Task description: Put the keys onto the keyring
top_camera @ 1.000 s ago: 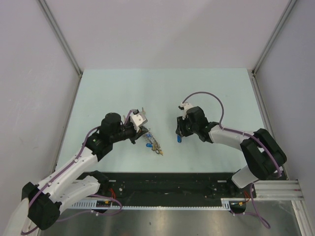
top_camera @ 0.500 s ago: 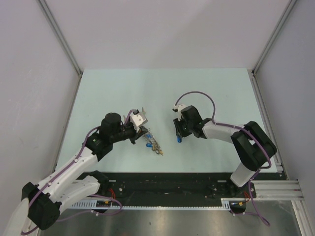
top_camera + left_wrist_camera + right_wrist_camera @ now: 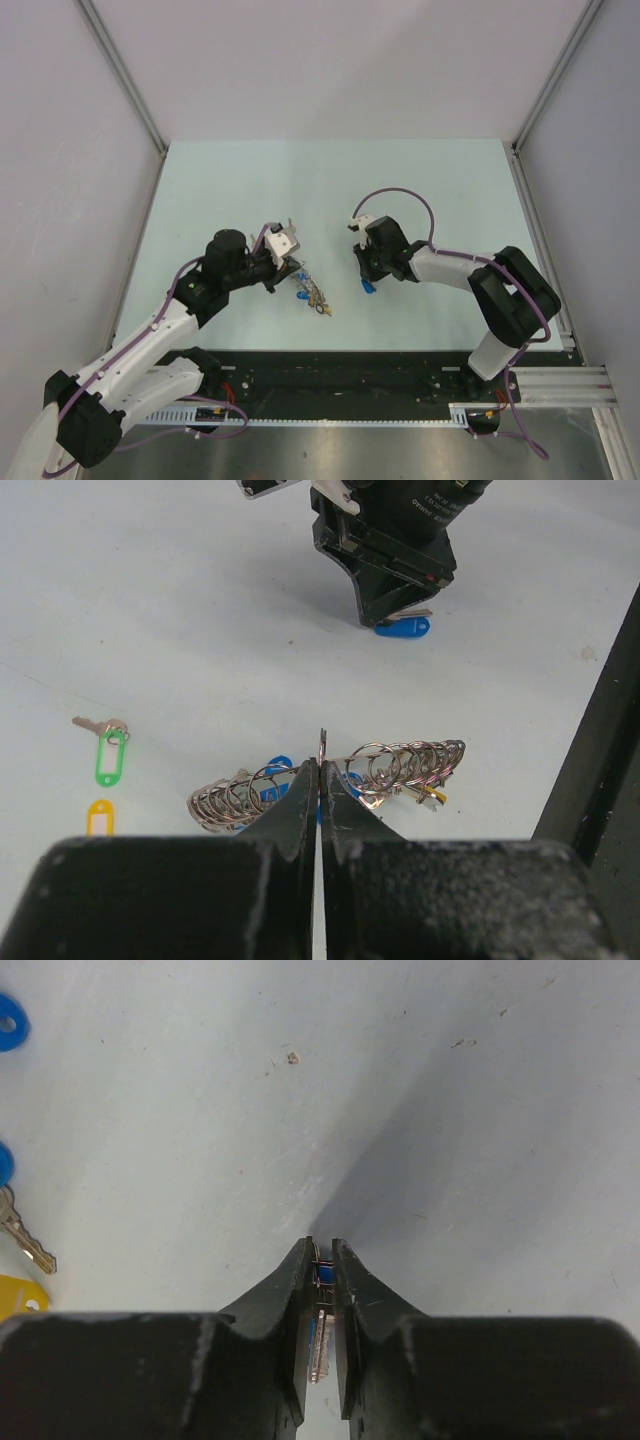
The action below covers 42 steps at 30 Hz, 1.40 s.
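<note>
Two arms, two tools, one keyring, three tagged keys, one bench.

There is a left arm [image 3: 150, 335] and a right arm [image 3: 450, 270], with one tool each: the left tool [image 3: 320, 775] and the right tool [image 3: 320, 1260]. There is one keyring [image 3: 400, 765]; its small rings and keys are too crowded to count. Three separate keys, one per tag colour: one green-tagged key [image 3: 108, 752], one orange-tagged key [image 3: 99, 816] of which only the tag shows, and one blue-tagged key [image 3: 402, 629]. One bench [image 3: 330, 190].

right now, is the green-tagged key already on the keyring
No, the green-tagged key lies loose by itself, well apart from the keyring in the left wrist view.
</note>
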Each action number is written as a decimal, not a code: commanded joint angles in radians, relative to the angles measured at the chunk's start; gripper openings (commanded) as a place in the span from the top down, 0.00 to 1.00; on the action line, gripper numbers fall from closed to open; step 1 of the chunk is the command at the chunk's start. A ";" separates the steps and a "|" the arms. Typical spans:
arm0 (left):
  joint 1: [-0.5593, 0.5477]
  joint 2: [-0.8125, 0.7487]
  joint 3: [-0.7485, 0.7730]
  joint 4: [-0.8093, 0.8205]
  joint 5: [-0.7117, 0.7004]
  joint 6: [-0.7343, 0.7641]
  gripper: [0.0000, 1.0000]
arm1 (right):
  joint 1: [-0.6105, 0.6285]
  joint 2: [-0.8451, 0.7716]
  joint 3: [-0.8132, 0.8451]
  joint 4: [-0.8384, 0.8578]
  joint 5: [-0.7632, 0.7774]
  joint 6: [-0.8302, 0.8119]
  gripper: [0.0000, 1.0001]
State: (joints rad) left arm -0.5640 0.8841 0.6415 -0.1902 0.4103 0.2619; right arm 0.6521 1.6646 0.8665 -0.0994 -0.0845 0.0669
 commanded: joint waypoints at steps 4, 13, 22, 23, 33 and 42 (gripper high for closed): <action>0.006 -0.007 0.052 0.038 0.008 0.010 1.00 | 0.000 -0.055 0.043 -0.052 0.061 0.036 0.96; 0.006 -0.001 0.058 0.032 -0.005 0.003 1.00 | -0.055 -0.098 0.029 -0.204 0.256 0.272 1.00; 0.006 0.000 0.061 0.024 -0.002 0.000 1.00 | -0.057 -0.060 0.008 -0.145 0.255 0.343 0.78; 0.006 -0.002 0.061 0.023 -0.002 0.000 0.99 | -0.054 -0.063 0.008 -0.140 0.256 0.346 0.74; 0.006 -0.010 0.063 0.023 -0.004 0.000 1.00 | -0.045 -0.190 -0.037 -0.215 0.253 0.387 0.41; 0.006 -0.014 0.063 0.021 -0.005 -0.001 1.00 | 0.015 -0.247 -0.161 -0.201 0.181 0.473 0.40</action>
State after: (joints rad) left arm -0.5640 0.8909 0.6456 -0.2062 0.3981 0.2619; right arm 0.6376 1.4372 0.7414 -0.3019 0.1162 0.4797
